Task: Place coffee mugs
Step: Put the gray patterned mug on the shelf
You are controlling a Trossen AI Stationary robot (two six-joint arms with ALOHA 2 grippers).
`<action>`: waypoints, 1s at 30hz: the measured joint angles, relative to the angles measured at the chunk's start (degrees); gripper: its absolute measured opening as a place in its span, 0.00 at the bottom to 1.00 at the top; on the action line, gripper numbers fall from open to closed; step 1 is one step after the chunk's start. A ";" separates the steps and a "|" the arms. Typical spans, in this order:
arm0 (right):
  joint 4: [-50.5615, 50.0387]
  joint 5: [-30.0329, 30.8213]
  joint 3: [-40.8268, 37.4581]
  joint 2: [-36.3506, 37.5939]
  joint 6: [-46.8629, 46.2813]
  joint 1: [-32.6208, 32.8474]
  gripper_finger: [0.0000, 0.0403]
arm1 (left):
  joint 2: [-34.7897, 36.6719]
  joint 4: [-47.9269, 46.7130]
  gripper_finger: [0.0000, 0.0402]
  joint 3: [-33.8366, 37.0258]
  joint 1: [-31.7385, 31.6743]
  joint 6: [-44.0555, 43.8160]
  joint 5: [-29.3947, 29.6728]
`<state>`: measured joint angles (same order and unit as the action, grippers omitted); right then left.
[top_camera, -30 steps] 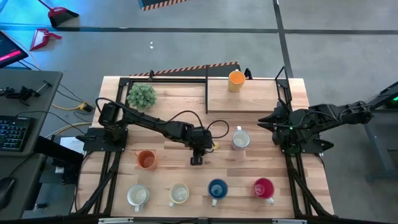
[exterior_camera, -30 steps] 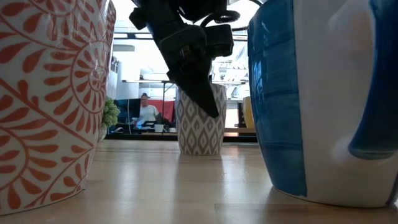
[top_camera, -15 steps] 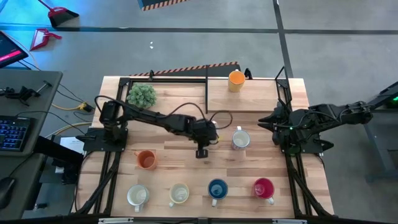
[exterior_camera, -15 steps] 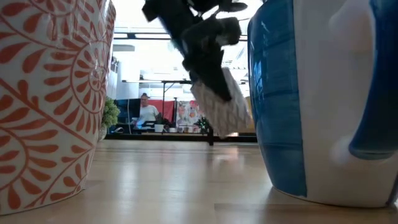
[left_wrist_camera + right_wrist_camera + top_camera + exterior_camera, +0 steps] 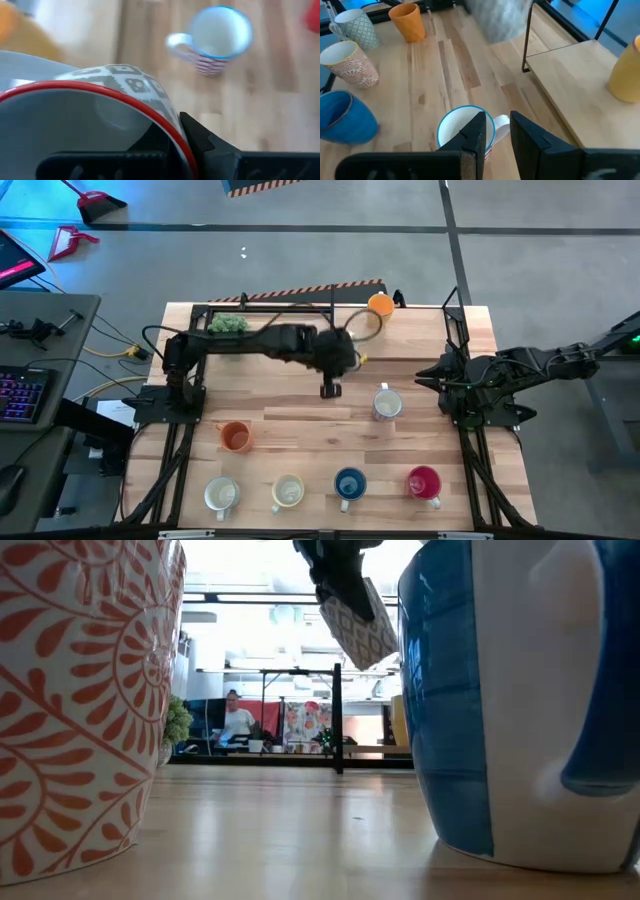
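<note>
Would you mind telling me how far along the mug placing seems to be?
One orange mug already stands on the raised shelf. The left pincer holds a grey-patterned mug in the air. Six mugs remain on the table, including the striped mug. The right pincer waits alongside.

Eight coffee mugs are showing: orange mug [image 5: 379, 306] at twelve o'clock; second orange mug [image 5: 236, 437] at eight; blue mug [image 5: 349, 484]; red-pink mug [image 5: 424, 481]; grey-patterned mug [image 5: 358, 625]; blue-rimmed white mug [image 5: 386, 404]; teal-patterned mug [image 5: 221, 495]; orange-leaf mug [image 5: 288, 492]; one potted plant [image 5: 228, 323] is standing at eleven.
</note>
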<state>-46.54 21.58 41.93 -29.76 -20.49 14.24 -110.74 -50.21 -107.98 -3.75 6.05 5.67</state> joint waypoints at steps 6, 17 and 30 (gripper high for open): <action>-0.05 0.72 0.00 -0.02 1.16 0.00 0.17 | -0.09 0.79 0.02 -2.62 -4.41 2.71 2.47; -0.71 2.63 0.00 -2.58 0.58 0.00 0.17 | -0.23 0.05 0.02 -1.59 -3.63 2.74 -1.35; -1.76 4.06 0.00 -3.62 -0.49 -0.02 0.17 | -8.95 2.23 0.02 1.75 4.10 -0.48 -5.46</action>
<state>-48.31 25.64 41.93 -33.38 -20.98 14.22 -119.69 -47.98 -106.23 0.35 5.56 0.21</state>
